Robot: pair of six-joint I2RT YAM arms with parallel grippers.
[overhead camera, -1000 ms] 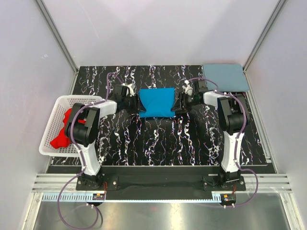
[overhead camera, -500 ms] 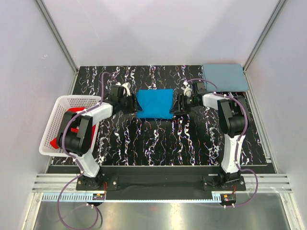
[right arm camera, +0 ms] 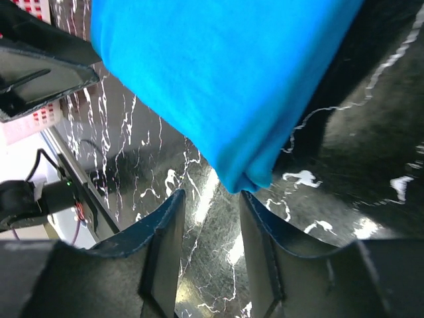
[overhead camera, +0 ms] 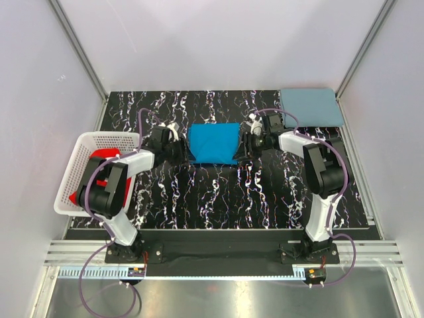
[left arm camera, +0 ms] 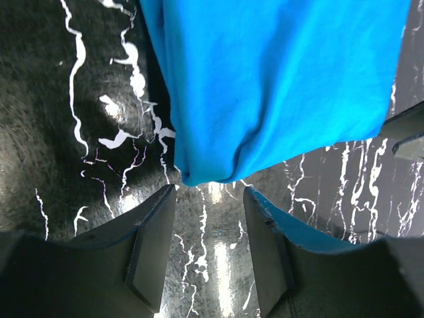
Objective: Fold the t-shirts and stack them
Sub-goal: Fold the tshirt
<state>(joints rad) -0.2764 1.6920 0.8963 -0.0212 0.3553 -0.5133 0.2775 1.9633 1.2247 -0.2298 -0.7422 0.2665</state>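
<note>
On the black marbled table point(overhead camera: 265, 192), you had the white basket point(overhead camera: 109, 135) at the left edge, with red t-shirts point(overhead camera: 99, 154) inside it. The grey-blue t-shirt point(overhead camera: 311, 106) lay folded flat at the far right corner. The bright blue t-shirt point(overhead camera: 212, 144) lay folded in the middle. Your left gripper point(left arm camera: 209, 199) sat just beside its left edge, fingers apart, nothing between them. Your right gripper point(right arm camera: 211, 199) sat at its right edge, fingers apart too, holding nothing.
</note>
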